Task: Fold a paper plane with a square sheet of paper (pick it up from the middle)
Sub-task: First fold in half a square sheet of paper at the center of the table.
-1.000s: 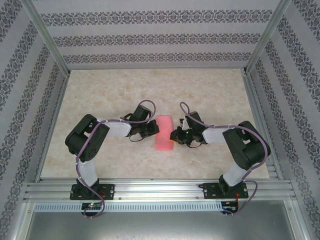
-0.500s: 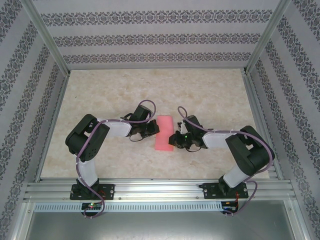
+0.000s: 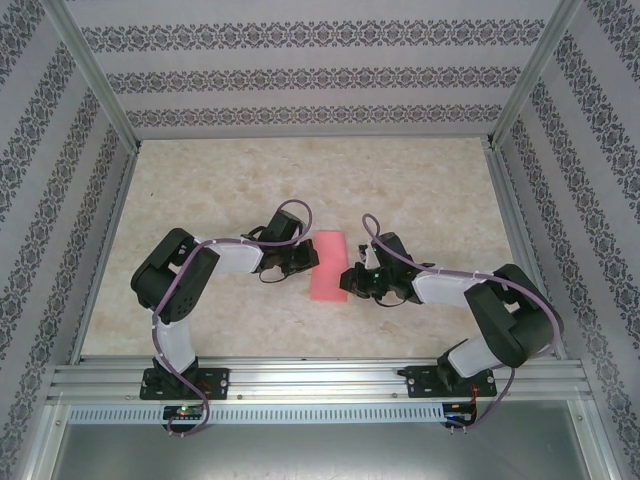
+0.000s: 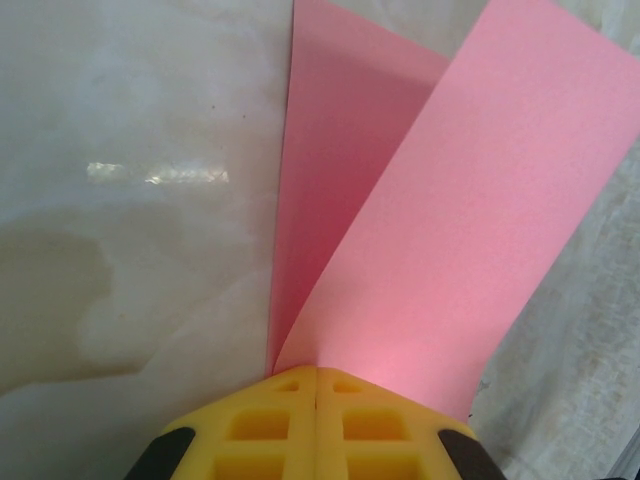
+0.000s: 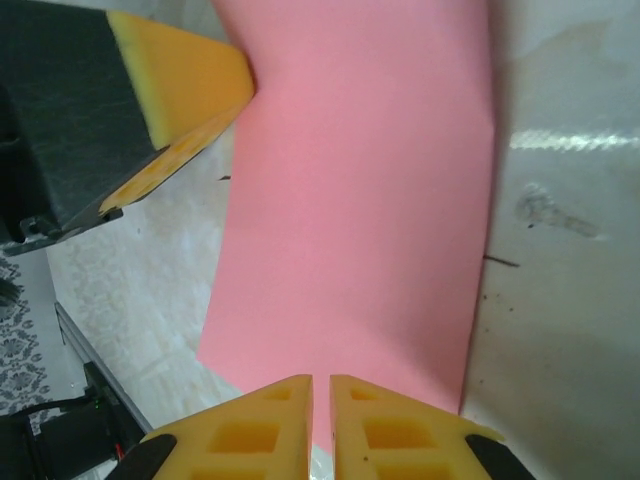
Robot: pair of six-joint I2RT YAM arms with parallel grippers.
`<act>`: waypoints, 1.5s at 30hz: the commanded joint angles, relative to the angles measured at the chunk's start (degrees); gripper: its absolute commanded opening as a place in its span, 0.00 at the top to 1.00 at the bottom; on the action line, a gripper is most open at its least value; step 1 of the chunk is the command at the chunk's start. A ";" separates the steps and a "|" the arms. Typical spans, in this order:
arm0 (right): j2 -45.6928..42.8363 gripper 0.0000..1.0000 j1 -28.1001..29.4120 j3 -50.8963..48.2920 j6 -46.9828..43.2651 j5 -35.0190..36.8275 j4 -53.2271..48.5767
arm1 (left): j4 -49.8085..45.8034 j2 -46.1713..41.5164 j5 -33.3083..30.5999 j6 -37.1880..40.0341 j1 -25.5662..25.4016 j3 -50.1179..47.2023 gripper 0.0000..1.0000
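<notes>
The square sheet of paper (image 3: 327, 266) is pink and lies folded into a narrow rectangle at the middle of the table. My left gripper (image 3: 311, 258) is shut on its left edge. In the left wrist view, two pink layers (image 4: 440, 200) fan out from the closed yellow tips (image 4: 317, 372). My right gripper (image 3: 348, 281) sits at the paper's near right edge. Its jaws are slightly open, with pink paper (image 5: 350, 200) showing through. It does not pinch the sheet. The left gripper's finger (image 5: 180, 90) shows across the paper.
The pale marble-patterned table (image 3: 200, 190) is walled by patterned panels on three sides. An aluminium rail (image 3: 320, 380) carrying both arm bases runs along the near edge. Purple cables loop over both wrists.
The right arm's elbow has swung out to the right and its gripper has slid slightly toward the near end of the paper. The left arm and the paper hold still.
</notes>
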 commanded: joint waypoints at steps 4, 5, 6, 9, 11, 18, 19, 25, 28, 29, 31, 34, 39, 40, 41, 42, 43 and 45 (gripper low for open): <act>3.90 0.86 1.29 -2.80 0.35 -0.21 1.35 | -4.52 2.24 -1.03 1.76 -1.01 0.36 1.00; 4.29 0.86 1.34 -2.65 -0.14 0.48 0.14 | -4.57 2.24 -1.05 1.83 -1.01 0.36 1.00; 4.28 0.87 1.29 -2.64 -0.47 1.12 -0.79 | -4.61 2.16 -1.08 1.79 -1.04 0.36 1.00; 1.91 0.87 1.30 -2.15 -0.88 1.92 -3.40 | -4.64 2.38 -0.98 1.89 -1.03 0.48 1.00; -0.38 0.87 1.28 -1.04 -1.36 2.35 -5.45 | -4.77 2.41 -1.00 1.94 -1.07 0.41 1.00; -0.65 0.86 1.69 -0.91 -1.20 0.99 -4.29 | -4.25 2.62 -0.80 1.82 -1.10 0.45 1.00; 0.23 0.86 1.63 -1.06 -1.23 0.87 -4.08 | -4.22 2.76 -0.72 1.83 -1.10 0.50 1.00; -0.15 0.87 0.69 1.38 -2.41 1.20 -8.22 | -4.43 2.77 -0.51 2.00 -1.14 0.67 1.00; -5.01 0.86 -0.92 4.67 -2.95 0.88 -9.81 | -4.62 2.75 -0.63 2.26 -1.18 0.47 1.00; -5.91 0.86 -1.75 5.49 -3.03 0.50 -9.51 | -4.70 2.78 -0.68 2.27 -1.16 0.37 1.00; -6.36 0.86 -3.81 7.21 -3.25 0.19 -8.54 | -4.49 2.84 -0.66 2.29 -1.19 0.19 1.00; -2.90 0.85 -6.04 9.64 -3.89 -0.57 -6.62 | -4.53 2.74 -0.69 2.38 -1.18 0.08 1.00; 6.18 0.86 -7.18 13.16 -3.73 -3.59 -2.22 | -4.92 2.86 -0.75 2.59 -1.18 0.05 1.00; 7.47 0.86 -7.47 13.68 -4.63 -3.14 -2.95 | -5.04 2.85 -0.69 2.72 -1.18 0.05 1.00; 8.39 0.86 -7.58 13.72 -5.34 -2.21 -3.20 | -5.06 2.86 -0.75 2.73 -1.18 0.04 1.00; 9.30 0.86 -7.70 13.26 -5.68 -1.24 -2.77 | -5.06 2.86 -0.68 2.73 -1.23 0.03 1.00; 10.43 0.86 -7.87 13.01 -5.76 -0.23 -2.84 | -4.93 2.86 -0.71 2.74 -1.19 -0.15 1.00; 12.38 0.86 -7.97 12.45 -6.19 1.06 -3.48 | -4.62 2.86 -0.69 2.73 -1.18 -0.37 1.00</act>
